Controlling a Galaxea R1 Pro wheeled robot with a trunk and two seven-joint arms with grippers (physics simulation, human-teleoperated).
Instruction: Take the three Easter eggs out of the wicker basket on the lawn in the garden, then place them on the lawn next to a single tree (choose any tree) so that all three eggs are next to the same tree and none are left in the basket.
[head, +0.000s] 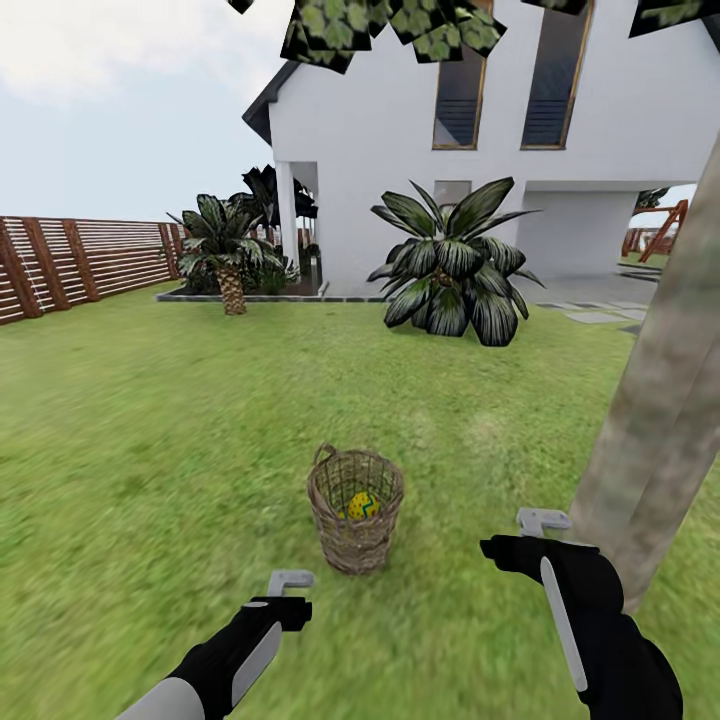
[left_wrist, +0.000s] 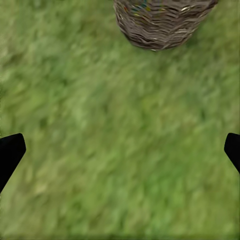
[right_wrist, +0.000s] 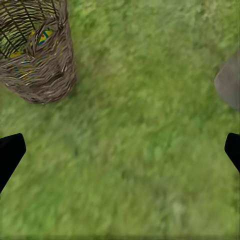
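The wicker basket (head: 355, 522) stands upright on the lawn (head: 150, 450) just ahead of me. One yellow Easter egg (head: 360, 505) with a blue-green zigzag shows inside it; part of another yellow egg shows beside it. My left gripper (head: 292, 592) hangs open above the grass, near and left of the basket. My right gripper (head: 520, 535) is open to the basket's right, close to the tree (head: 665, 420) with its thick grey-brown trunk. The left wrist view has the basket (left_wrist: 160, 22) beyond the open gripper (left_wrist: 120, 150). The right wrist view has the basket (right_wrist: 37, 60), an egg (right_wrist: 42, 36) and the trunk's base (right_wrist: 230, 82).
A white house (head: 400, 130) stands behind the lawn, with a broad-leaved bush (head: 455, 265) and a short palm (head: 230, 255) in front of it. A brown slatted fence (head: 80, 260) runs along the left. Grey stepping stones (head: 600, 315) lie at the far right.
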